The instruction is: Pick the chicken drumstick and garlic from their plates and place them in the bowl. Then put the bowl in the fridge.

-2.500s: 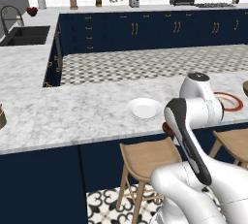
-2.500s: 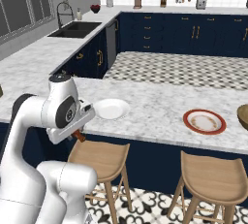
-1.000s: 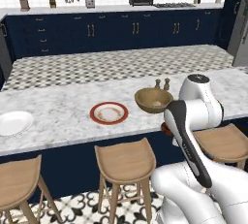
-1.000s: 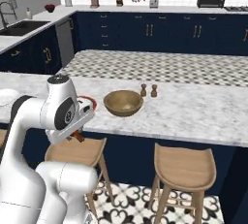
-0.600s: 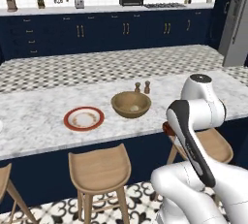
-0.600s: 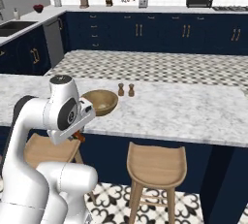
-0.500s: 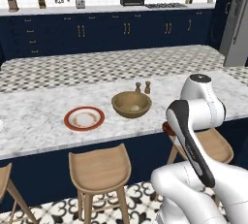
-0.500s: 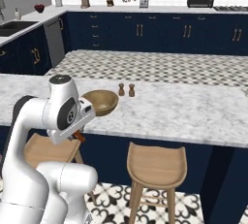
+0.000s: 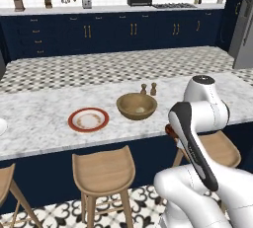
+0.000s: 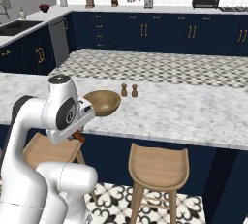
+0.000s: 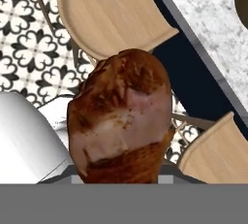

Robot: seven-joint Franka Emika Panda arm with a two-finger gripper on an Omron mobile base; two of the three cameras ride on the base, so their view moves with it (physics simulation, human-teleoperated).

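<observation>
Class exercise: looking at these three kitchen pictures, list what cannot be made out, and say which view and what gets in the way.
- Gripper fingertips: hand view, hidden behind the chicken drumstick.
- Bowl: right base view, left side covered by the arm.
- Fridge: left base view, cut off by the right edge.
- Red-rimmed plate: left base view, contents too small to tell.

A marble-topped table (image 9: pixel 44 123) is fronted by wooden stools (image 9: pixel 104 169); navy cabinets (image 9: pixel 113 32) are set behind, on patterned floor tiles (image 9: pixel 99 66).
</observation>
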